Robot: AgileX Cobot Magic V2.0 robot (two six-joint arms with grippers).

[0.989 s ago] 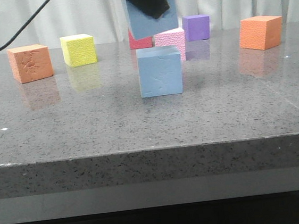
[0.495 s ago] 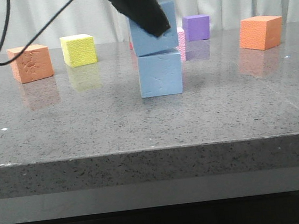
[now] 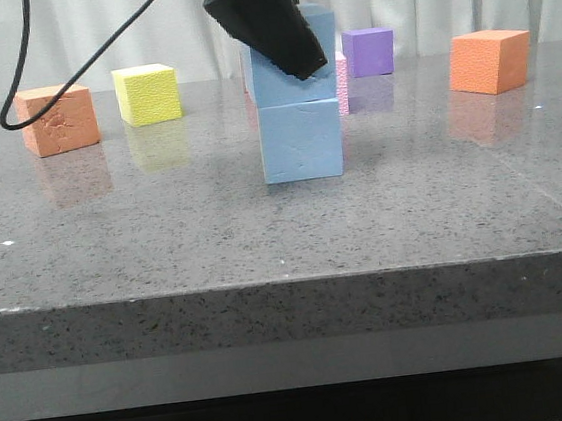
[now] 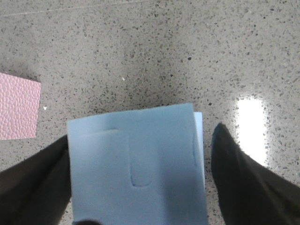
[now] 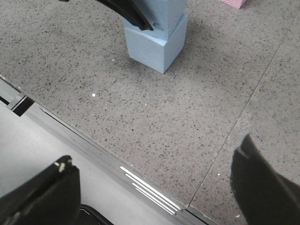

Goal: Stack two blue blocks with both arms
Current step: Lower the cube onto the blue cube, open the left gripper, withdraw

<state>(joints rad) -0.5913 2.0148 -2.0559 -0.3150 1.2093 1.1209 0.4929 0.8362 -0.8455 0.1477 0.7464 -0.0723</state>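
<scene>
- The upper blue block (image 3: pixel 292 77) sits on the lower blue block (image 3: pixel 301 140), its faces turned slightly off from those of the block beneath; both are cubes, so neither has a long axis.
- In the left wrist view, a thin strip of the lower blue block (image 4: pixel 200 136) shows past one edge of the upper blue block (image 4: pixel 136 164).
- The left gripper (image 4: pixel 138 178) has its dark fingers (image 4: pixel 243 183) on two opposite sides of the upper block; one finger stands apart from the block's side, and I cannot tell whether the other touches.
- The stack stands on the grey speckled tabletop (image 3: pixel 263 232), near the middle, well back from the front edge.
- Both blocks are pale sky-blue foam; the upper one's top face carries shallow pressed dents.
- The right gripper (image 5: pixel 154 187) hovers over the tabletop's front edge, fingers spread wide, holding nothing, well apart from the stack.
- A pink cube (image 3: pixel 341 78) stands just behind the stack.
</scene>
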